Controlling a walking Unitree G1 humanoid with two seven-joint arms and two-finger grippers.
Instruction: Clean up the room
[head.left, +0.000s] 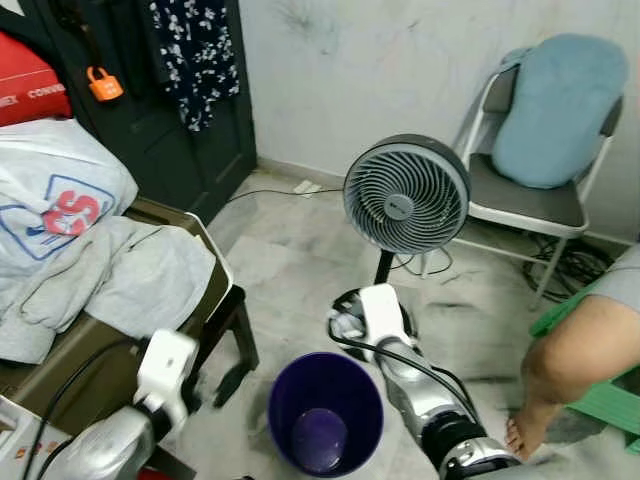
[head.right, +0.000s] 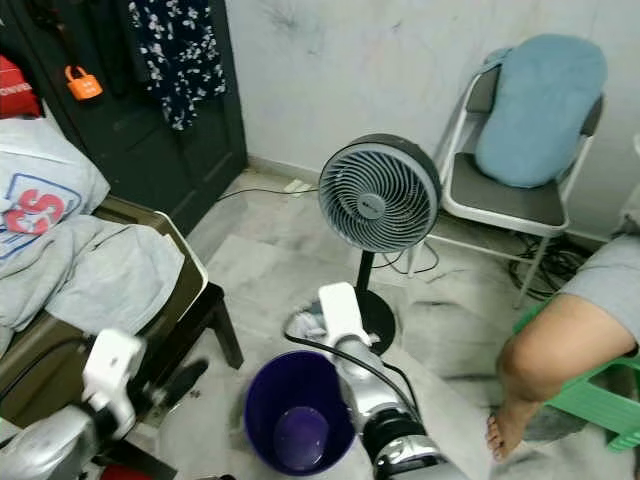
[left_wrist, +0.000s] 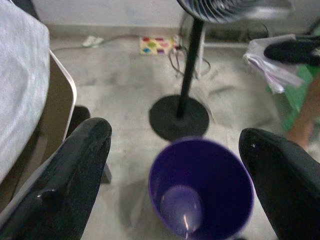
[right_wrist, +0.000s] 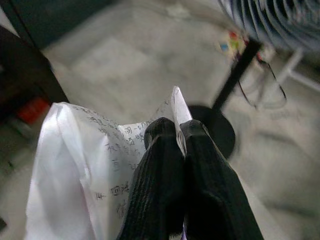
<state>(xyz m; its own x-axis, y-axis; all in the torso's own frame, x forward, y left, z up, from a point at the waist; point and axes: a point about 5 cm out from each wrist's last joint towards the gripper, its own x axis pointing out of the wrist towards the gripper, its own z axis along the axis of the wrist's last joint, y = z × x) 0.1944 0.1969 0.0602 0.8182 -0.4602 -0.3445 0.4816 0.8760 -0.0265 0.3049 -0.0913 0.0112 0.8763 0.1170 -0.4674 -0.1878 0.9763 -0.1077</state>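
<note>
A purple bin (head.left: 325, 412) stands on the floor in front of me, with only a paler round bottom showing inside (left_wrist: 182, 207). My right gripper (right_wrist: 177, 131) is shut on a white sheet of paper (right_wrist: 85, 150) with handwriting. It holds the paper (head.left: 343, 322) just past the bin's far rim, near the fan's base. My left gripper (left_wrist: 175, 131) is open and holds nothing. It hangs low to the left of the bin, beside the brown seat, and its fingers (head.left: 222, 383) are blurred.
A grey standing fan (head.left: 406, 195) is right behind the bin, with cords and a power strip (left_wrist: 156, 45) on the floor. Clothes are heaped on a brown seat (head.left: 100, 280) at left. A person's leg (head.left: 570, 360) and a green stool (head.left: 610, 400) are at right, a metal chair (head.left: 540, 205) behind.
</note>
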